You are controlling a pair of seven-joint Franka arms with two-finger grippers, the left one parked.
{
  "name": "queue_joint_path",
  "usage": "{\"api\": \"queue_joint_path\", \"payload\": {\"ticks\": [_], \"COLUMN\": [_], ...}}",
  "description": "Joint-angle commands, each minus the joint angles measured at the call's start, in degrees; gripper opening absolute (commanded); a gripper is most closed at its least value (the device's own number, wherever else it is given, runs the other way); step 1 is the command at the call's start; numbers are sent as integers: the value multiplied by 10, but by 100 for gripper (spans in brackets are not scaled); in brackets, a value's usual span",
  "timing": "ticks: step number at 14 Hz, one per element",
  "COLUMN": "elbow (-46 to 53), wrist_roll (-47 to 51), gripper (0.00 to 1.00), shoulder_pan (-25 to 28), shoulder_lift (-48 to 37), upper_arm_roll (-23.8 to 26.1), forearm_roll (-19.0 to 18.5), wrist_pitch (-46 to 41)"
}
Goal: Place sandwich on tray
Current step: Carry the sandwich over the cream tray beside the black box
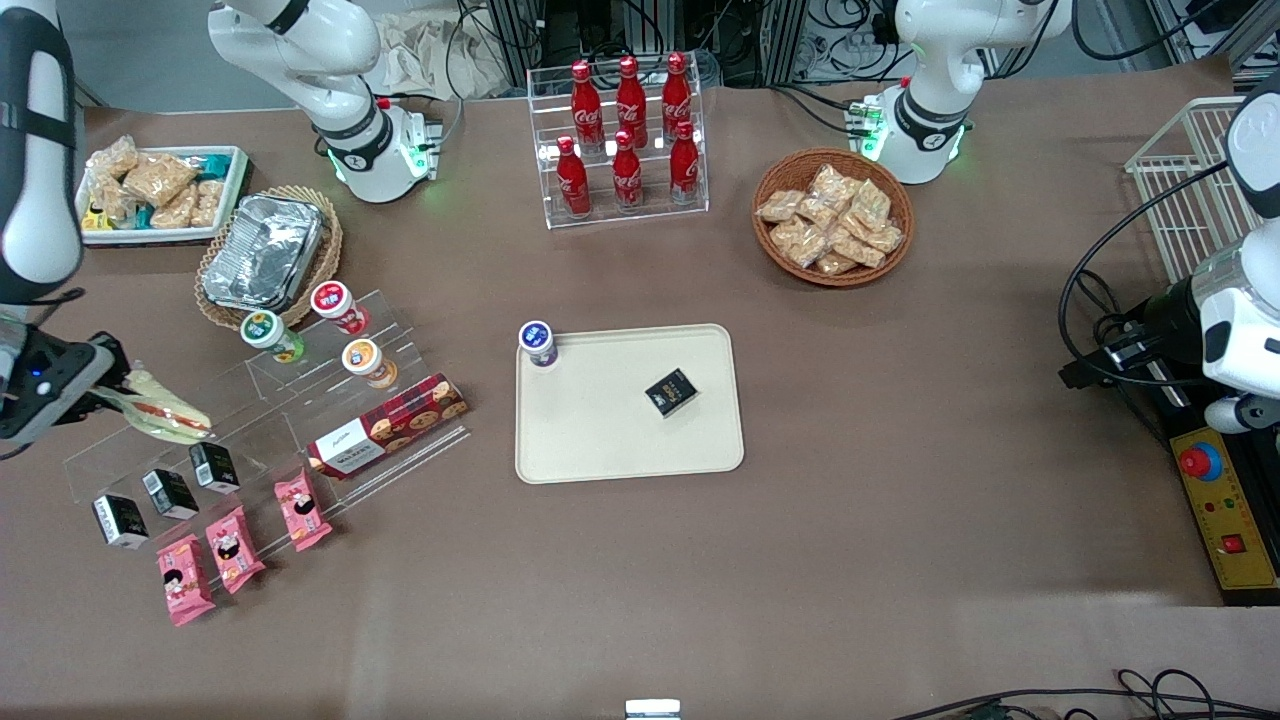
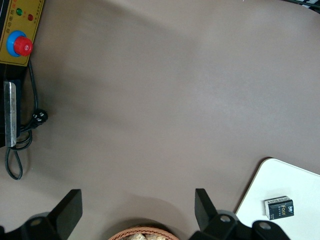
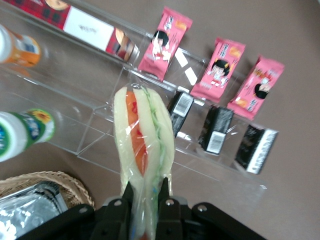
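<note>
The sandwich (image 3: 144, 137), a clear-wrapped wedge of pale bread with red-orange and green stripes, hangs above the clear acrylic shelf (image 3: 125, 125). My right gripper (image 3: 145, 192) is shut on its wrapped end, both fingers pressed into the plastic. From the front, the sandwich (image 1: 165, 408) sticks out of the gripper (image 1: 108, 396) at the working arm's end of the table. The cream tray (image 1: 620, 440) lies flat at mid-table, well apart from the gripper. On it stand a small black box (image 1: 671, 391) and a blue-capped bottle (image 1: 538, 343).
The acrylic shelf (image 1: 260, 420) carries capped bottles, a red cookie box (image 1: 388, 424) and black boxes. Pink snack packets (image 1: 240, 545) lie nearer the front camera. A foil container in a wicker basket (image 1: 266, 252), a white snack bin (image 1: 160, 192), a cola rack (image 1: 625, 140) and a snack basket (image 1: 833, 215) stand farther back.
</note>
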Motion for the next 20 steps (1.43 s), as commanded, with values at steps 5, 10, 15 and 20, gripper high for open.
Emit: {"api": "queue_joint_path", "payload": {"ticks": [5,10,15,20], "elbow": [124,133,133,132], "wrist_roll": [1,39,188,282], "gripper": [15,15,15,16], "shoulder_pan": [77,225,323,384], "shoulder_lift": [26,61,139,206], "upper_arm_roll": [88,116,116,116], "forearm_roll": [9,2,-4,-39], "wrist_pitch": [-100,-45,47,118]}}
